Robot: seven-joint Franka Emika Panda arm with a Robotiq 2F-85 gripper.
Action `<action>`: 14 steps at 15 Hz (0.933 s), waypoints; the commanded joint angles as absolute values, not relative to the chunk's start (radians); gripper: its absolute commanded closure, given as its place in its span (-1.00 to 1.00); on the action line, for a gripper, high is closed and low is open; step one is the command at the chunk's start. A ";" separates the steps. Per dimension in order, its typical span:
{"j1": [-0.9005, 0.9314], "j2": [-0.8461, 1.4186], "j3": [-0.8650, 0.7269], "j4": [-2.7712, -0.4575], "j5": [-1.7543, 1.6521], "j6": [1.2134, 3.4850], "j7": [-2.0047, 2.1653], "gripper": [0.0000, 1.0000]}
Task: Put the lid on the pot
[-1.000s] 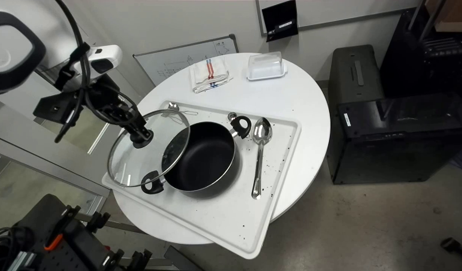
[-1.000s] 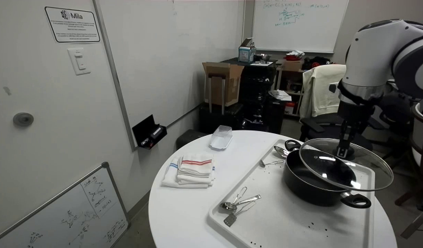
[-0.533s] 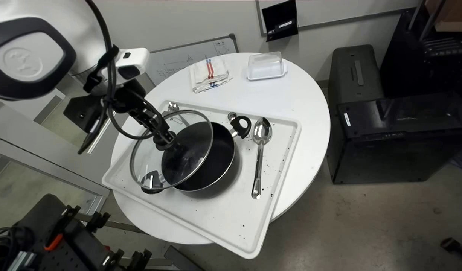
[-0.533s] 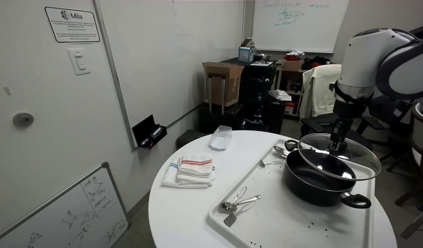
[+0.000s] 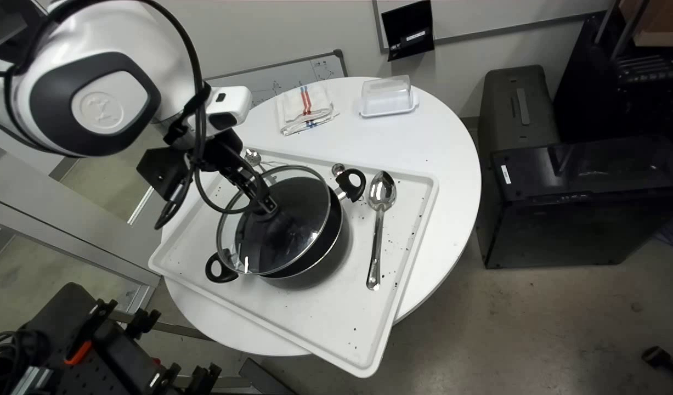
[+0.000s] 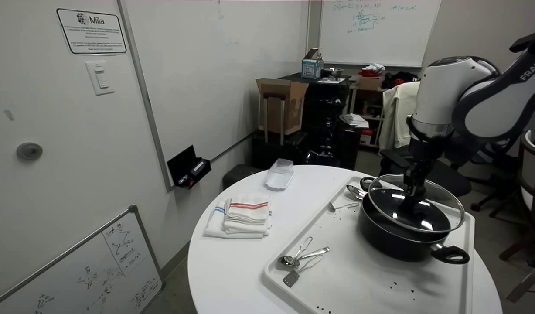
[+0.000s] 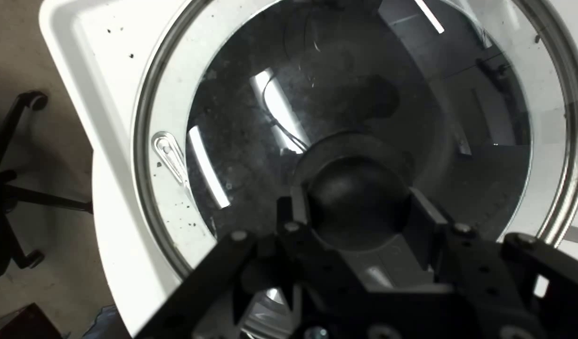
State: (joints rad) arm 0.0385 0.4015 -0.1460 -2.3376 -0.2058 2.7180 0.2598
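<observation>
While the gripper (image 6: 411, 191) has its fingers clamped on the knob (image 7: 357, 200), the lid (image 5: 295, 225) is held over the pot (image 6: 393, 245); in an exterior view a crescent of dark interior (image 5: 326, 237) shows past it. Whether lid and pot touch, I cannot tell. The pot stands on the tray (image 6: 359, 274), near a spoon (image 5: 377, 236).

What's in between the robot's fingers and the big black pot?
The glass lid. The wrist view shows the fingers holding its knob; both exterior views show the pot underneath.
</observation>
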 commanded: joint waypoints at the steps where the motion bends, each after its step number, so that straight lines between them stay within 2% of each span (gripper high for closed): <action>1: 0.073 0.450 -0.179 -2.289 -0.211 2.739 0.299 0.50; 14: 0.098 0.508 -0.194 -2.281 -0.195 2.793 0.283 0.50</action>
